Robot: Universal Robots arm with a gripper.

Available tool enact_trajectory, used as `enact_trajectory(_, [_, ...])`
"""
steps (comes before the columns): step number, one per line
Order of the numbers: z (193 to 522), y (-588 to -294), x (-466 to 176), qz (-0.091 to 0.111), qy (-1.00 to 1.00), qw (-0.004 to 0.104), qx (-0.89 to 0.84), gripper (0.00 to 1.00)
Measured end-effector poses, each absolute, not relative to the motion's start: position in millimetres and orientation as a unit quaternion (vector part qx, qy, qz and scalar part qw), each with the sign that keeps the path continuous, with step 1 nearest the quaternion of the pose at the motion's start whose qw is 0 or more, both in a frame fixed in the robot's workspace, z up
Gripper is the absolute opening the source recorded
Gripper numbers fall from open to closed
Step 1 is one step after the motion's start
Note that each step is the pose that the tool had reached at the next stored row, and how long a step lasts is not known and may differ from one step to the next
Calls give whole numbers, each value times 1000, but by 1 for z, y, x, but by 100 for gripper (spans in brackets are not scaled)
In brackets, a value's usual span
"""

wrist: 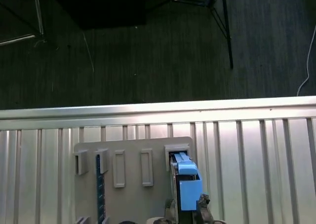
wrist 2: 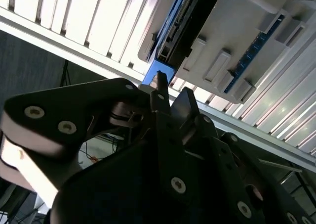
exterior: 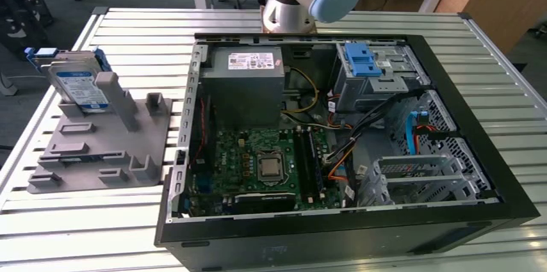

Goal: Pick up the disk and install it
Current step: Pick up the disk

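Exterior view: the disk (exterior: pixel 79 86) is stood on edge in a grey fixture (exterior: pixel 102 150) on the slatted table (exterior: pixel 128 29), at nine o'clock of the open computer case (exterior: pixel 342 246). In the first wrist view, the gripper (wrist: pixel 186 205) is seen with fingers slightly apart and nothing gripped, poised over the disk's blue frame.

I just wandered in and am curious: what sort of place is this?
Probably a robotics lab or test workshop: an opened computer tower on a slatted metal table, a grey fixture holding the disk, a robot arm behind.
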State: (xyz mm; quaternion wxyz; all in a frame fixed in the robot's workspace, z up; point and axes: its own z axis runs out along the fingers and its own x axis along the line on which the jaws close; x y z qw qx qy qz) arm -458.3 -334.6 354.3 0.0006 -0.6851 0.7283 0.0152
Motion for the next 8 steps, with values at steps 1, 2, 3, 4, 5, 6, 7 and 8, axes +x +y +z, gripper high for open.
enact_trajectory(1, [353,-335,-459,14,728,2,-685,29])
enact_trajectory(2, [351,-335,-459,14,728,2,-685,35])
enact_trajectory(3, [349,-335,-459,14,728,2,-685,41])
enact_trajectory(4, [347,-334,-459,14,728,2,-685,41])
enact_trajectory(5, [345,-334,-459,14,728,2,-685,47])
enact_trajectory(6, [344,-334,-459,14,728,2,-685,53])
enact_trajectory(7, [342,-334,-459,14,728,2,-685,53])
enact_trajectory(8, [340,-334,-459,14,728,2,-685,53])
